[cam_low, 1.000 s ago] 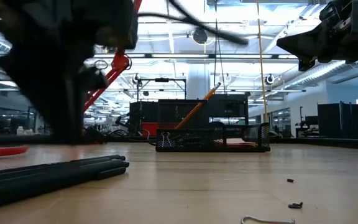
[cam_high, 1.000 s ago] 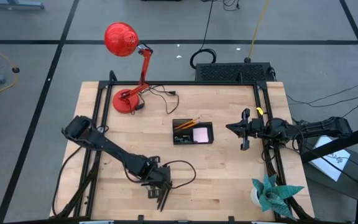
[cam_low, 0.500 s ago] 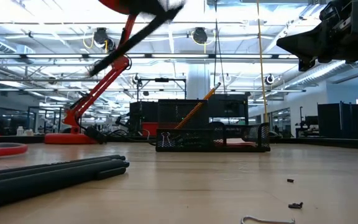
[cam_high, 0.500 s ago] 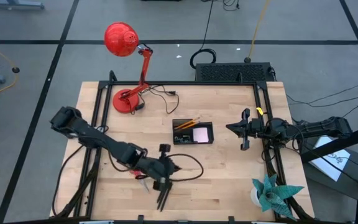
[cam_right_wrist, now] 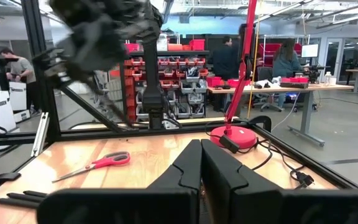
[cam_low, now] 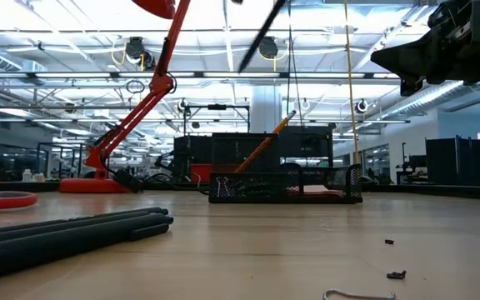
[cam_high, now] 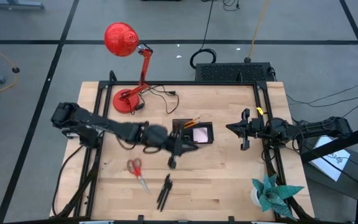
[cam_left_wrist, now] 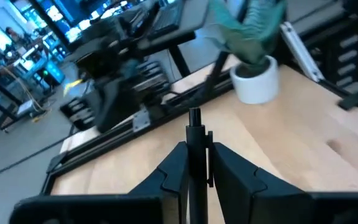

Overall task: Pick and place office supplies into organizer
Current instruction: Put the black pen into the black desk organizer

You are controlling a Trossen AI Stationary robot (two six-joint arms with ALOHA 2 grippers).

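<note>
From above I see my left gripper [cam_high: 180, 148] reaching across the middle of the table, right at the near-left corner of the organizer [cam_high: 192, 133], and its wrist camera shows the two fingers [cam_left_wrist: 169, 171] clamped on a black pen [cam_left_wrist: 196, 140] that stands up between them. The organizer sits a little right of centre on the wooden table [cam_high: 229, 180], with orange pencils [cam_high: 189, 122] leaning out of its left compartment and a pale pink sticky-note pad [cam_high: 201, 135] in the right one. On the near half of the table the red-handled scissors [cam_high: 137, 173] lie flat, and just to their right the remaining black pens [cam_high: 164, 191] lie in a loose bundle close to the near edge; the space between these and the organizer is bare wood. My right gripper [cam_high: 243, 130] waits near the table's right rail, well apart from the organizer, with its fingers [cam_right_wrist: 194, 165] pressed together on nothing. The red desk lamp [cam_high: 127, 68] stands at the far-left corner with its cord trailing toward the middle, and the teal paper plant [cam_high: 272, 191] sits in the near-right corner. At table height I see tiny black clips [cam_low: 396, 274] scattered on the near right of the wood.
</note>
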